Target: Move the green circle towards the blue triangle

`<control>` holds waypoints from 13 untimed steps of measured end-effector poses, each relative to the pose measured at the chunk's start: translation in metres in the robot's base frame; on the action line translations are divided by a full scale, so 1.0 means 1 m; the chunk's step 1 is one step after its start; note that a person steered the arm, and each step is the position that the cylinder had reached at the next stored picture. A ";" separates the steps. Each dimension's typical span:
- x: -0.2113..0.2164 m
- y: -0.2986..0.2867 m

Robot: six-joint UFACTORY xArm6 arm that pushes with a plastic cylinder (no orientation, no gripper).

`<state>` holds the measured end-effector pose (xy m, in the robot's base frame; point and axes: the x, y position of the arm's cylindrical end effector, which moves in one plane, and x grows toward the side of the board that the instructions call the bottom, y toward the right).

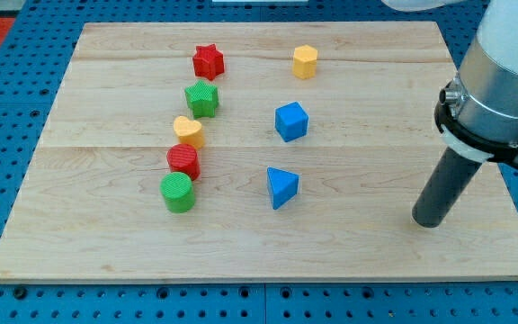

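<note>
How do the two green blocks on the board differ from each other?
The green circle is a smooth round cylinder, while the green star has a notched, pointed outline. The green circle lies at the bottom end of the left column of blocks, just below the red cylinder; the green star lies higher, just below the red star. Both are green with flat tops. My tip is far from both, at the view's right.

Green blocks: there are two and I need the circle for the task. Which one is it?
The green circle, lowest in the left column, below the red cylinder. The other green block is star-like, under the red star.
</note>
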<state>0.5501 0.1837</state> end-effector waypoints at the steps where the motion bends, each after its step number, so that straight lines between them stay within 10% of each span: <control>1: 0.000 0.000; 4: 0.001 -0.022; 10: 0.010 -0.328; 13: -0.031 -0.174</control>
<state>0.5196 0.0101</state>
